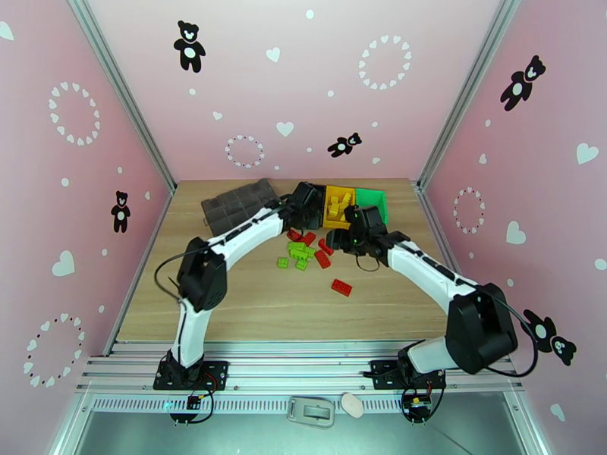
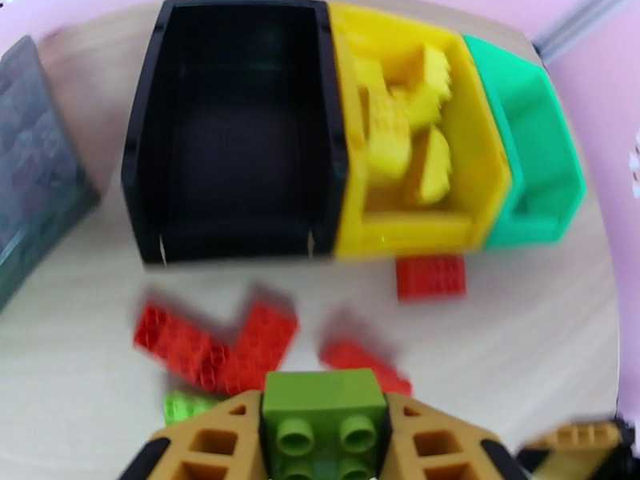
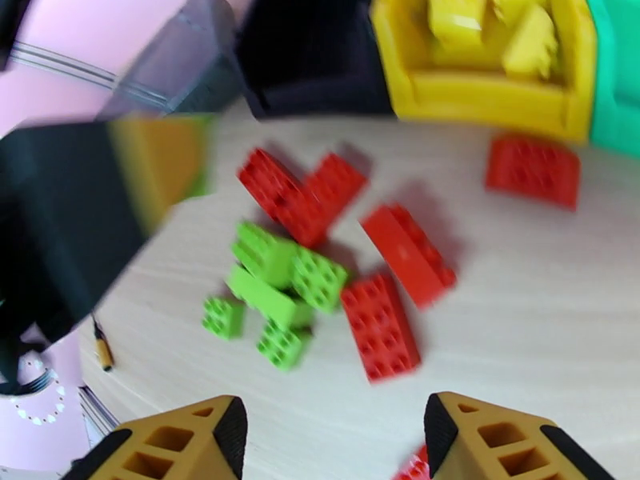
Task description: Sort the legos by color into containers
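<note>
The left claw [image 2: 324,432] pinches a green brick [image 2: 322,398] by two opposite side faces, studs toward the camera, short of the bins. The brick looks light, rigid and smooth. It won't crush, but the glossy sides could slip or twist, so a square hold across parallel faces suits it best.

The green bin [image 2: 538,222] lies at 1 o'clock from the brick, beyond the yellow bin [image 2: 400,234]. The black bin [image 2: 232,234] is at 11. The bin walls are the edges to clear, so I judge the brick should travel high over them.

The right claw [image 3: 336,442] hangs spread and empty over the table [image 3: 528,314], with red bricks [image 3: 382,326] and green bricks [image 3: 276,270] at its 12 o'clock. Both arms crowd the pile, so side room looks tight.
</note>
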